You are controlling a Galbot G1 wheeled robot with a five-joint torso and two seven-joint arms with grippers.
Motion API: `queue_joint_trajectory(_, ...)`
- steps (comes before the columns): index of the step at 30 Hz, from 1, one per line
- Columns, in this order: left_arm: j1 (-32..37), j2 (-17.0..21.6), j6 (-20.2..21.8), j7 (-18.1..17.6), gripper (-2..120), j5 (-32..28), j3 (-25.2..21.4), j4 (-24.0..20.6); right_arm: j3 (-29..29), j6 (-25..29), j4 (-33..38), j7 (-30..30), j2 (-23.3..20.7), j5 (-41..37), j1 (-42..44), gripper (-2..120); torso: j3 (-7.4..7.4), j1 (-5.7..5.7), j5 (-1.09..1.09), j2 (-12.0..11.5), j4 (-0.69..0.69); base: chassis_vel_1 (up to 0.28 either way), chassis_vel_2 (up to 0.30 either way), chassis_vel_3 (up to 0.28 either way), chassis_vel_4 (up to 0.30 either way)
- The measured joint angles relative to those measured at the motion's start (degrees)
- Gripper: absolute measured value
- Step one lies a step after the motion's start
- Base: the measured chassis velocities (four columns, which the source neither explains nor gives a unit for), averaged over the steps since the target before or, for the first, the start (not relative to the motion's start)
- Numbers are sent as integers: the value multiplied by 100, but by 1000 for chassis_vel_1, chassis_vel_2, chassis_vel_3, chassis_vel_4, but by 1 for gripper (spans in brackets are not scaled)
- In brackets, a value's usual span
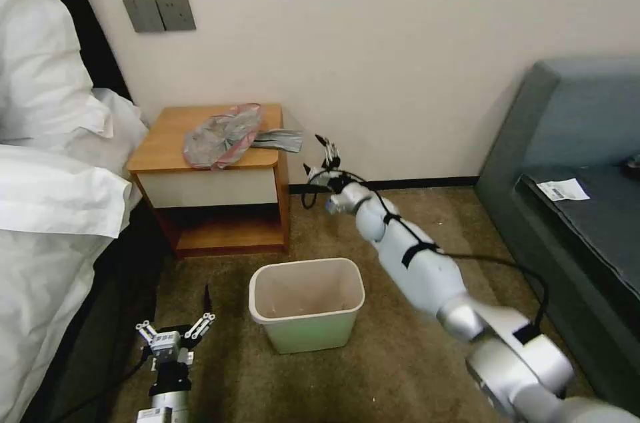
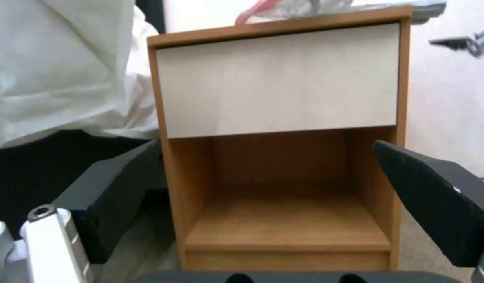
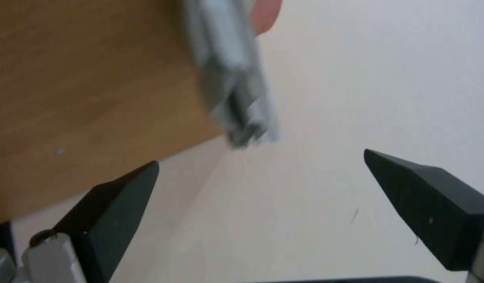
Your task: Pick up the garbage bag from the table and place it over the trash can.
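The garbage bag [image 1: 222,133] lies crumpled on the table [image 1: 167,136], grey with a pinkish-red edge. Its grey folded tail [image 1: 280,138] sticks out past the table's right edge. My right gripper [image 1: 317,155] hangs open just right of that tail, not touching it. In the right wrist view the tail [image 3: 237,78] hangs over the table corner [image 3: 69,98], ahead of the open gripper [image 3: 260,158]. The trash can [image 1: 307,330] stands on the carpet in front of the table. My left gripper [image 1: 175,326] is open, facing the table's front [image 2: 279,78].
A bed with white bedding [image 1: 47,196] lies left of the table. A grey sofa [image 1: 573,143] stands on the right with a paper slip [image 1: 563,190] on it. The wall [image 1: 400,43] is close behind the table. Carpet lies open around the bin.
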State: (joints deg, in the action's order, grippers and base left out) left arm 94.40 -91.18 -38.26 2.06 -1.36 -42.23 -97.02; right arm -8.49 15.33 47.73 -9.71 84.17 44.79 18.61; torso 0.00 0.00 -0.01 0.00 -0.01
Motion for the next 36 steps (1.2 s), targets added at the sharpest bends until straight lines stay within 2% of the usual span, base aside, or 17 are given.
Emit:
queue_joint_trajectory(5, -24, -60, 0, 0, 100, 48, 4, 31, -317, -44, 48, 6, 43, -273, -193, 100, 0, 0, 0, 0, 1, 0, 0, 0, 0)
queue_joint_trajectory(20, 34, -101, -77, -12, 100, 133, -24, 41, -576, -47, -116, 31, 171, -348, -425, 99, 0, 0, 0, 0, 1, 0, 0, 0, 0)
queue_joint_trajectory(24, 31, -101, -85, -26, 100, 178, -29, 39, -593, -43, -145, 70, 201, -391, -422, 84, 0, 0, 0, 0, 0, 0, 0, 0, 0)
queue_joint_trajectory(25, 31, -101, -85, -26, 100, 178, -29, 39, -593, -43, -145, 70, 201, -391, -422, 84, 0, 0, 0, 0, 0, 0, 0, 0, 0)
queue_joint_trajectory(28, 29, -99, -104, -58, 100, 211, -49, 41, -593, -41, -164, 91, 204, -408, -367, 69, 0, 0, 0, 0, 0, 0, 0, 0, 0)
queue_joint_trajectory(30, 30, -99, -111, -65, 100, 214, -51, 46, -588, -41, -164, 93, 205, -413, -360, 66, 0, 0, 1, 0, 0, 0, 0, 0, 0)
queue_joint_trajectory(33, 30, -98, -135, -93, 100, 229, -58, 57, -529, -35, -176, 117, 207, -430, -346, 51, 0, 0, 1, 0, 1, 0, 0, 0, 0)
queue_joint_trajectory(35, 28, -98, -137, -100, 100, 229, -58, 57, -522, -33, -180, 122, 205, -430, -345, 48, 0, 0, 1, 0, 1, 0, 0, 0, 0)
queue_joint_trajectory(36, 26, -97, -137, -106, 100, 230, -52, 59, -522, -31, -185, 128, 199, -431, -333, 41, 0, 0, 1, 0, 0, 0, 0, 0, 0)
